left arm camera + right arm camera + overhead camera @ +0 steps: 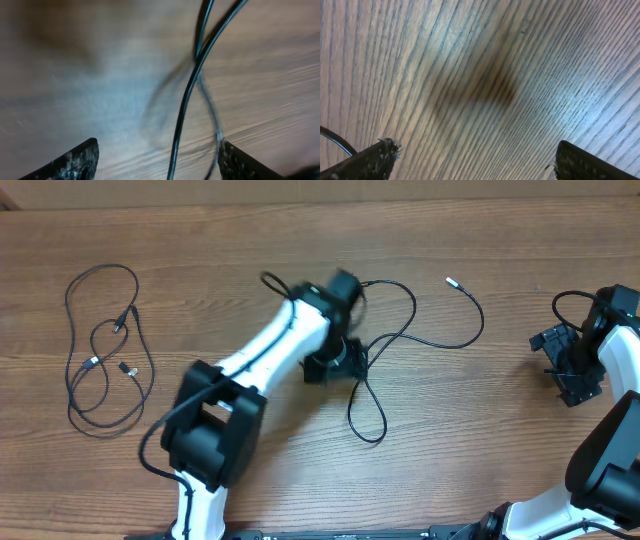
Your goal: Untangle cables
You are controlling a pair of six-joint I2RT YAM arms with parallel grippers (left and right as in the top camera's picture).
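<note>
One cable bundle (120, 326) looped, long axis near-far; other cable (440, 345) sideways, plug (451, 281) rightward.

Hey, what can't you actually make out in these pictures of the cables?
Overhead: the middle cable where it passes under the left gripper, covered by the wrist.
Overhead: plug types in the left bundle, too small.
Left wrist: one strand, blurred; cannot tell which strand lies on top.
Right wrist: a dark cord, cut off by the left edge.
</note>
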